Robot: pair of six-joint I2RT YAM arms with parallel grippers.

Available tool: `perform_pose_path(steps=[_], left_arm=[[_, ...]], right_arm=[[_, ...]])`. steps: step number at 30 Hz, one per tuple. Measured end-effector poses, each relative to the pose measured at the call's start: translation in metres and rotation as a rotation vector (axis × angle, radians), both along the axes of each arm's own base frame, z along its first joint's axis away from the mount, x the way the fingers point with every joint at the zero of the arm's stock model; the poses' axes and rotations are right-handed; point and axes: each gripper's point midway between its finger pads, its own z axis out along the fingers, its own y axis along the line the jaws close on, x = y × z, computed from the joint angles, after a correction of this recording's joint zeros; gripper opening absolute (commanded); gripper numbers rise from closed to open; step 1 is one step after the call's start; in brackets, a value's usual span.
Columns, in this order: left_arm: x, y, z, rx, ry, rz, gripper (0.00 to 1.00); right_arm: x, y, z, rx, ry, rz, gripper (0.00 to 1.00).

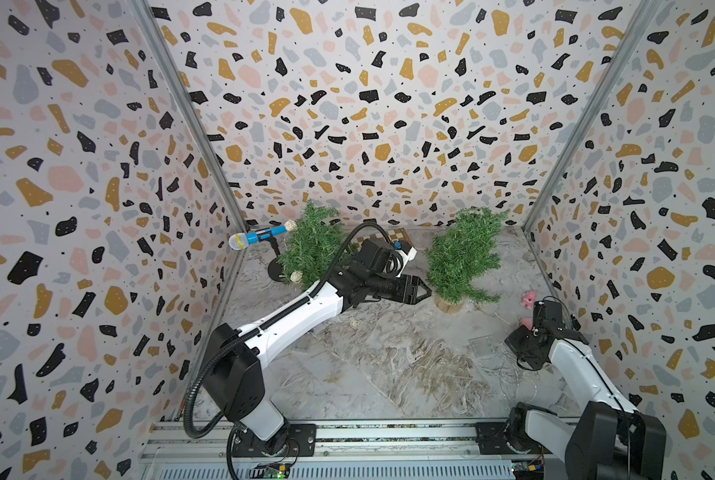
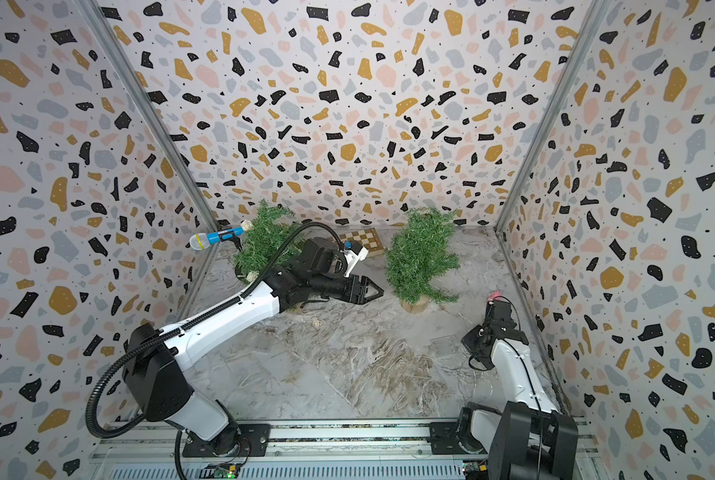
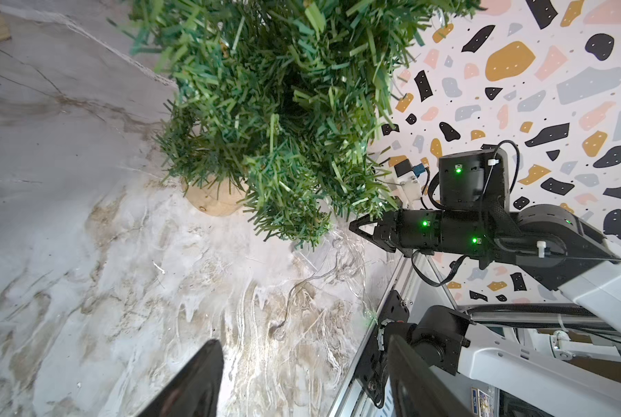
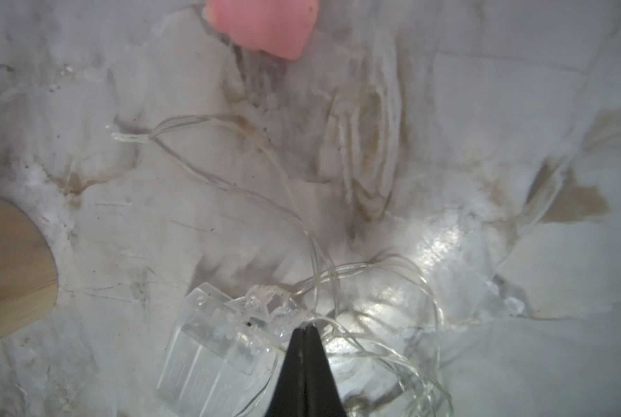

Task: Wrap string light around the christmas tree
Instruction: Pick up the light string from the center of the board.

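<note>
String light (image 4: 207, 346) between closed right fingers (image 4: 290, 372)

Both top views: high, looking down on the whole table (image 1: 389, 365). Left wrist: mid-range, tree (image 3: 283, 108) upper centre. Right wrist: close above table, string light (image 4: 316, 274) lower centre.

String light (image 4: 265, 299) blurred, partly cropped

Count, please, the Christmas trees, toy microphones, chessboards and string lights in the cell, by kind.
Christmas trees: 2
Toy microphone: 1
Chessboard: 1
String light: 1
Total: 5
</note>
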Motion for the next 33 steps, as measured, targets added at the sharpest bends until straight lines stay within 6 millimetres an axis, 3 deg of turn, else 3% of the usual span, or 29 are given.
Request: perform_pose_path(steps=[2, 5, 9, 12, 17, 21, 24, 29, 33], left_arm=[[0.000, 0.000, 0.000, 0.001, 0.000, 0.001, 0.71], [0.000, 0.000, 0.000, -0.002, -0.001, 0.001, 0.71], [0.001, -0.001, 0.001, -0.010, -0.007, 0.001, 0.71], [0.001, -0.001, -0.002, -0.008, -0.003, 0.002, 0.71], [-0.001, -0.001, -0.009, -0.007, 0.019, 0.004, 0.71], [-0.002, -0.001, -0.010, -0.007, 0.019, -0.002, 0.71], [-0.006, 0.002, -0.018, 0.038, 0.003, -0.015, 0.71], [-0.033, 0.006, -0.043, 0.151, -0.023, -0.080, 0.71], [-0.077, 0.005, -0.072, 0.250, -0.061, -0.210, 0.74]], right_arm=[[0.003, 0.002, 0.011, -0.015, -0.019, 0.017, 0.26], [0.000, 0.003, 0.018, -0.011, -0.033, 0.010, 0.45], [-0.019, 0.016, 0.000, 0.027, 0.034, 0.008, 0.59], [-0.029, 0.023, -0.012, 0.037, 0.097, 0.018, 0.61], [-0.024, 0.018, -0.023, 0.019, 0.125, 0.000, 0.52], [-0.018, 0.015, -0.028, 0.002, 0.121, -0.006, 0.19], [-0.012, 0.013, -0.022, -0.013, 0.070, -0.001, 0.06], [-0.002, 0.015, -0.002, -0.041, 0.003, 0.037, 0.00], [0.018, 0.018, 0.035, -0.064, -0.105, 0.077, 0.00]])
